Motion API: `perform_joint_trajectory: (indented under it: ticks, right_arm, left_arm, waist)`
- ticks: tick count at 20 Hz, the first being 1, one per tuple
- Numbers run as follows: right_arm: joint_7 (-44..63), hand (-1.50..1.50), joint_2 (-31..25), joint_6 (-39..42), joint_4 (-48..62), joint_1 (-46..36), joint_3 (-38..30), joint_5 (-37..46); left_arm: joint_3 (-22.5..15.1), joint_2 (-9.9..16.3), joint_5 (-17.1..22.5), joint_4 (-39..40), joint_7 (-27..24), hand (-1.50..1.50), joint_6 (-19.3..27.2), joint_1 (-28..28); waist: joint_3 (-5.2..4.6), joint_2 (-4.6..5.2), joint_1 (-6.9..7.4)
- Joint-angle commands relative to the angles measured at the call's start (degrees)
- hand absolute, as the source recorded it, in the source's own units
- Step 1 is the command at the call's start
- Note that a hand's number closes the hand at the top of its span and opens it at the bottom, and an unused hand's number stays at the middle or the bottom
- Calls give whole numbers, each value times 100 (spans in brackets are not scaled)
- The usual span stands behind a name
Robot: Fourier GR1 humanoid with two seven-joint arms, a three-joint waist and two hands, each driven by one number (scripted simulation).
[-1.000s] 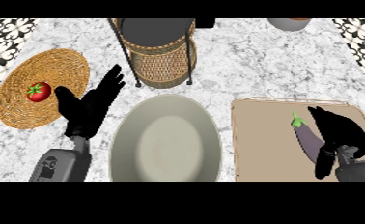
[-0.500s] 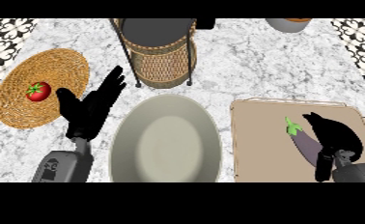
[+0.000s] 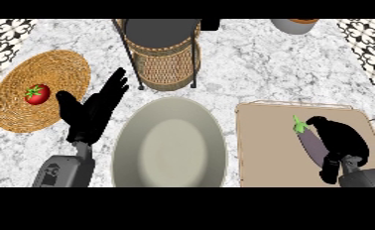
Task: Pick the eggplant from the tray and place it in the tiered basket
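— What surface is this?
— A white marbled counter [image 3: 256,70]. A purple eggplant [image 3: 310,142] lies on a tan tray [image 3: 271,149], green stem pointing away, with the right hand [image 3: 341,140] curled against its right side, grasping it.
— And around that?
— Left of that hand sits a grey bowl [image 3: 168,144]; beyond it stands the wicker tiered basket [image 3: 162,50]. The left hand [image 3: 92,110] rests with fingers straight beside a woven mat [image 3: 44,87] holding a tomato [image 3: 36,94].

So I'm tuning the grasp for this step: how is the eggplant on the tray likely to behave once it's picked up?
The eggplant looks smooth and glossy, so it may slip in the right hand beside it. Its rounded, elongated body lies flat on the tray, so a nudge would probably roll it sideways. It tapers toward the green stem, so a hold near that end could let it pivot.
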Motion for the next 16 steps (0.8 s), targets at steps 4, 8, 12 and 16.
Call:
perform_joint_trajectory:
  ticks: [4,8,12,16]
  right_arm:
    - [881,150,1413,-887,-758,324,456,316]
    - [1886,150,2474,-1596,-1246,147,951,968]
    - [2496,150,2787,-2109,-1910,391,1715,1250]
    - [3240,150,2813,-2567,-2813,293,2064,1017]
  left_arm:
    - [-49,-47,-129,69,-176,0,28,195]
    - [69,-14,-42,54,-105,0,34,1]
    - [160,87,8,295,-71,0,-96,-162]
    - [52,-14,-170,138,-199,0,64,60]
  waist:
    - [112,34,-41]
    - [113,10,-8]
    - [112,39,-61]
    - [113,28,-24]
